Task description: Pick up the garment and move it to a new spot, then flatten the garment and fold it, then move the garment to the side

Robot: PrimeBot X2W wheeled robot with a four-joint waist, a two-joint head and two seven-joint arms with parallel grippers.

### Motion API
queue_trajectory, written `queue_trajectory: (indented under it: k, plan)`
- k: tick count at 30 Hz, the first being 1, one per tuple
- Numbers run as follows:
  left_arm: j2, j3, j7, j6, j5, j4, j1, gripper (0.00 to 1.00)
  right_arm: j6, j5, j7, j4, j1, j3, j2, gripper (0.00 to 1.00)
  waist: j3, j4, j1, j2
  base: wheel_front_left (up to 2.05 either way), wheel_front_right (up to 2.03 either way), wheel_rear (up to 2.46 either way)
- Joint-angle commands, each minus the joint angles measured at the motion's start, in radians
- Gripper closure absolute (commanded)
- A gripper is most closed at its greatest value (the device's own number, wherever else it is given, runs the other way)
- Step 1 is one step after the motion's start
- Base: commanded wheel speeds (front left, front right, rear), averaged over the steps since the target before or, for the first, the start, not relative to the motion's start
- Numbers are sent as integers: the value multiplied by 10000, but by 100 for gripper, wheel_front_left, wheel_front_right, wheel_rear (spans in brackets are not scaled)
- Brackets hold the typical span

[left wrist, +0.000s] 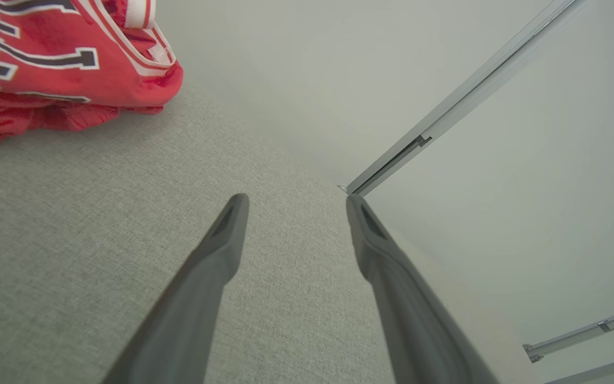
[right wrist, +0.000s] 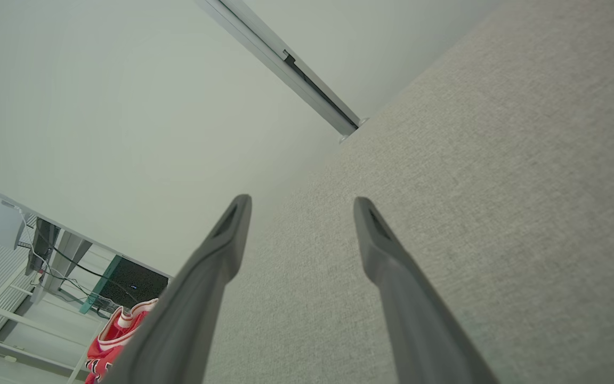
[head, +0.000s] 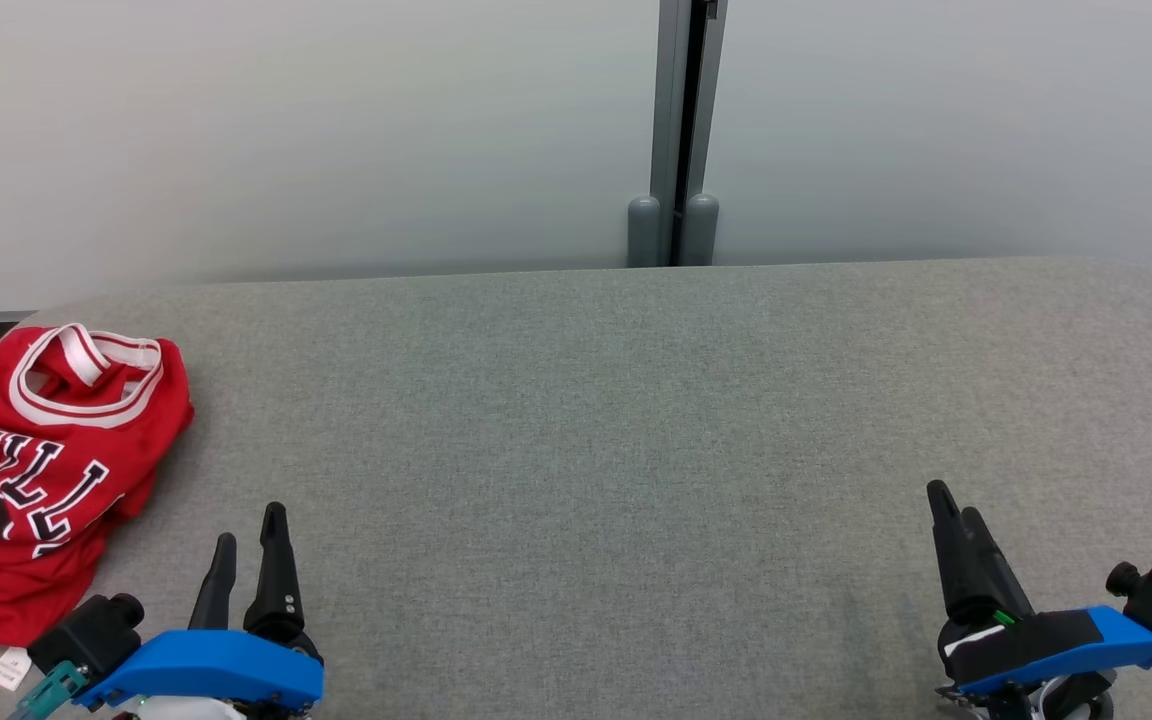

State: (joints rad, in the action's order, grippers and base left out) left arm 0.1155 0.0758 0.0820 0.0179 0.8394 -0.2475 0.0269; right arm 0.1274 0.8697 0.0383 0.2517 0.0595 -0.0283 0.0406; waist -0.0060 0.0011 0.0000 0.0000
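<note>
Garment (head: 46, 460), a red jersey with white trim, lies crumpled at the left edge of our grey tabletop (head: 636, 450). Our left hand (head: 250, 525) hovers just beside it, our right hand (head: 954, 503) well apart; both are wide open and hold nothing. We judge the task unstarted: lifting, flattening, folding and setting aside all remain.

- Bench (head: 636, 400): grey woven cloth, matt, with a fine rough grain.
- Garment (head: 46, 450): red cloth with a faint sheen, crumpled soft; white ribbed trim, black lettering edged in white.
- Small white tag (head: 8, 668) at its edge: paper or cloth, cannot tell.
- Jaws of the left gripper (head: 249, 525) and right gripper (head: 953, 500): dark, matt, smooth, plastic or rubber by the look.
- Blue covers (head: 206, 670) behind them: smooth plastic, slight gloss.
- Wall panels (head: 286, 130): pale, smooth, matt.
- Post (head: 686, 100) between the panels: grey metal, satin finish.
</note>
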Motion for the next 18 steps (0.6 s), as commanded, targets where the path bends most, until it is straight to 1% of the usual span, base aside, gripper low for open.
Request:
queue_trajectory:
  k: [1, 14, 18]
  plan:
    - [121, 67, 95, -14, -319, 90, 125, 0, 27, -284, 109, -149, 16, 31, 72, 0, -1, 0, 0, 0, 0, 0, 0]
    - [347, 556, 480, -167, -1947, 98, 49, 0, 32, -1739, 330, -113, -86, 42, 87, 0, -24, 22, 0, 0, 0, 0, 0]
    - [424, 703, 589, -149, -2387, 73, 57, 0, 33, -2157, 400, -102, -119, 51, 91, 0, -31, 21, 0, 0, 0, 0, 0]
